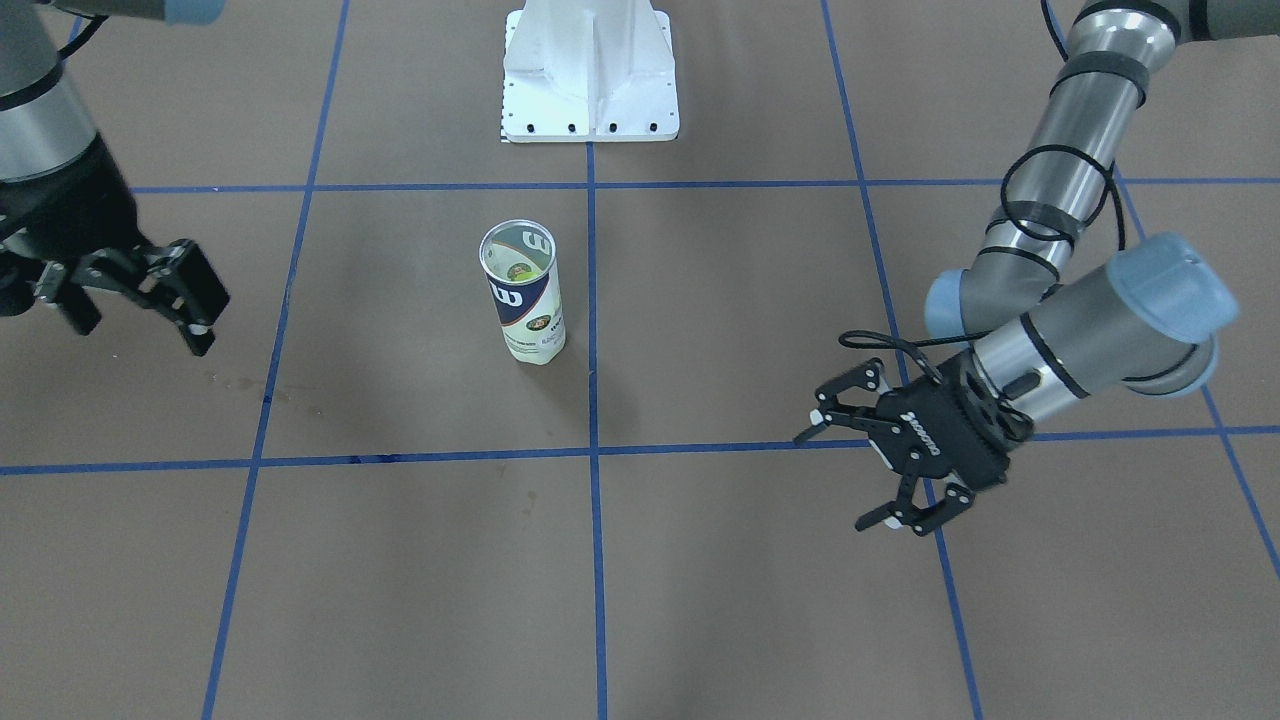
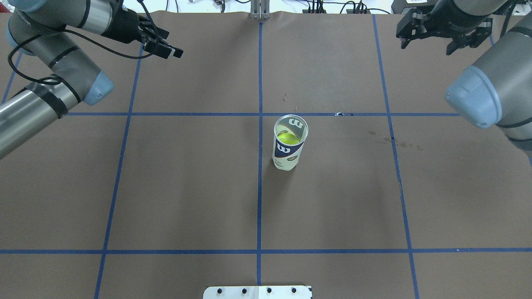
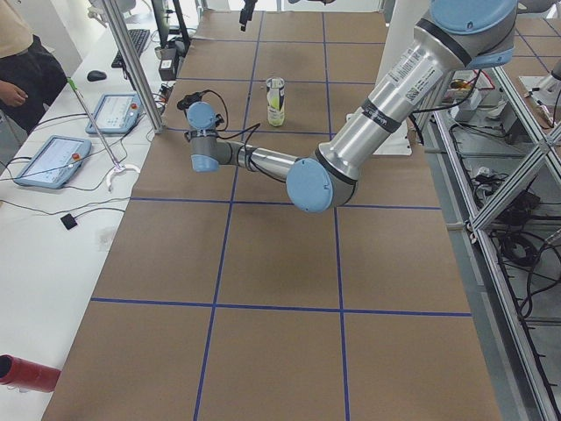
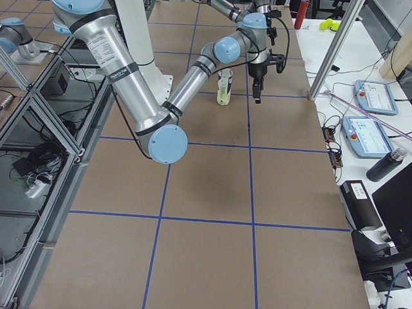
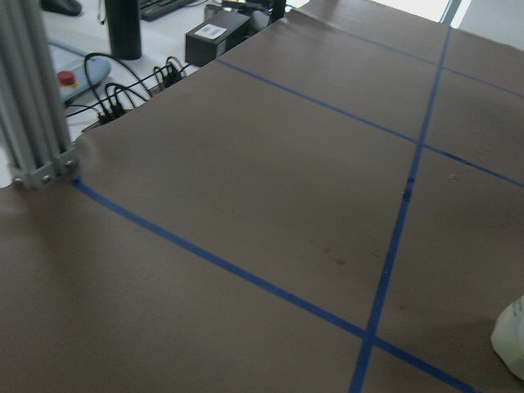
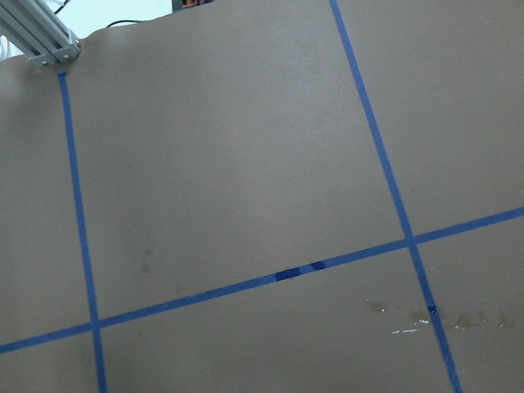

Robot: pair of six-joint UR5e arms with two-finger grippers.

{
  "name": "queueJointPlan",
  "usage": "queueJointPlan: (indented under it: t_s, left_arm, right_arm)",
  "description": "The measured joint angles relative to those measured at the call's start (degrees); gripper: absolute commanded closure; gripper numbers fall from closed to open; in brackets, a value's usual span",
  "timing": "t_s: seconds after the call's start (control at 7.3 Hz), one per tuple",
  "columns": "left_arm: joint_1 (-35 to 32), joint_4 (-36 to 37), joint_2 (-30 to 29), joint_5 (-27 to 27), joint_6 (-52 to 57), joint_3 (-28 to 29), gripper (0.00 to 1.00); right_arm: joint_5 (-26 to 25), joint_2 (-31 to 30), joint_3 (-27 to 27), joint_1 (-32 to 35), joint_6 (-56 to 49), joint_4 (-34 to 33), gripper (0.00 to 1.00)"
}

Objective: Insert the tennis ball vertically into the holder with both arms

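Standing upright at centre of table (image 2: 187, 187): holder (image 2: 290, 145), long axis vertical, mouth up, ball (image 2: 286, 138) visible inside. Left gripper (image 1: 838, 478) and right gripper (image 1: 140, 325): both spread, empty, flanking it well apart, neither clearly nearer.

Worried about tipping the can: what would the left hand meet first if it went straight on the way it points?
Likely the table, not the holder: the left hand tilts downward, and its wrist view catches the holder only at the edge.
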Motion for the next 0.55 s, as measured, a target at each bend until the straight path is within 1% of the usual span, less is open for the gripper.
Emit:
queueJointPlan:
  t_s: [0.14,0.27,0.55]
  left_arm:
    - [-3.17,5.47,0.05,-1.75,0.12,-0.62,0.01]
    - [-6.62,10.10,0.29,-3.52,0.66,-1.08,0.01]
    - [-14.08,16.89,3.09,-7.88,4.97,-1.36,0.00]
  right_arm:
    - [1.73,-1.99,-2.37,3.64,-7.53,0.51,0.01]
    - [3.50,-4.36,-4.88,6.88,-13.85,2.82,0.01]
    - [7.88,-11.27,-10.00,12.82,-24.68,11.97,0.01]
